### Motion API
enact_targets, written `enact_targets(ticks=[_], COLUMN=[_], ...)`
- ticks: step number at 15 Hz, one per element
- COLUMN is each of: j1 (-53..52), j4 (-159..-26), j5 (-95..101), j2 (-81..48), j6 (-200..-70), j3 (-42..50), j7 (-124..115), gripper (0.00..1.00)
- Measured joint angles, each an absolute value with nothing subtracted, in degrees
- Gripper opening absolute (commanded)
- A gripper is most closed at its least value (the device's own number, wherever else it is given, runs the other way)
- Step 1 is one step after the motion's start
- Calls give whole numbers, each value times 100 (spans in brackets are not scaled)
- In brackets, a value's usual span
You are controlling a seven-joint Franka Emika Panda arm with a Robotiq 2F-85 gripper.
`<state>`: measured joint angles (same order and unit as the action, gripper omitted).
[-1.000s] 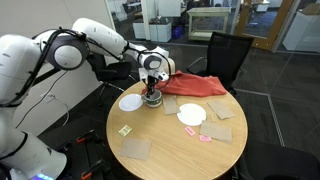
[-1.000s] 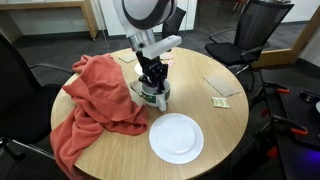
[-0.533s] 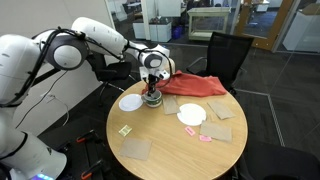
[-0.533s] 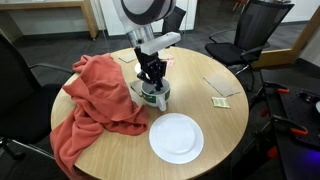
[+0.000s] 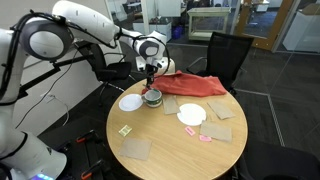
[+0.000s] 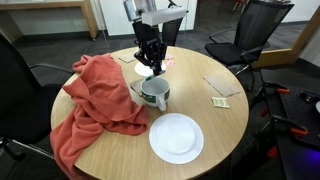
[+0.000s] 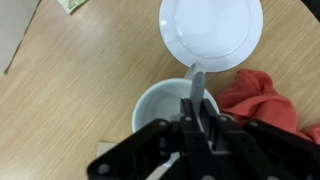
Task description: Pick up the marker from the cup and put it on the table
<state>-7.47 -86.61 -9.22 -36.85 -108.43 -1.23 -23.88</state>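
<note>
My gripper is pinched narrow on the marker, I think by its upper end, tip hanging over the cup. Grip looks slight: a jolt could drop it back inside, or onto the plate beyond, or the table.

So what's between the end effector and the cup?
Only the marker, gripped by the end effector, its tip hanging above the cup; clearest in the wrist view.

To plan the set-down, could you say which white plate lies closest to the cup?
The plate right beside the cup; the other plate lies farther off, beyond a tan square.
</note>
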Motion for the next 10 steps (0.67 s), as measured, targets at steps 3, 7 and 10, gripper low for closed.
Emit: enact_targets(ticks=[3, 7, 10], j1=[-791, -802, -784], j4=[-9152, -9890, -10431], j5=[-897, -685, -491], j2=[-3092, -2363, -2045], j6=[-10856, -11090, -11574], j3=[-126, -74, 59], j7=[-2385, -2430, -2538], gripper=[3, 3, 3])
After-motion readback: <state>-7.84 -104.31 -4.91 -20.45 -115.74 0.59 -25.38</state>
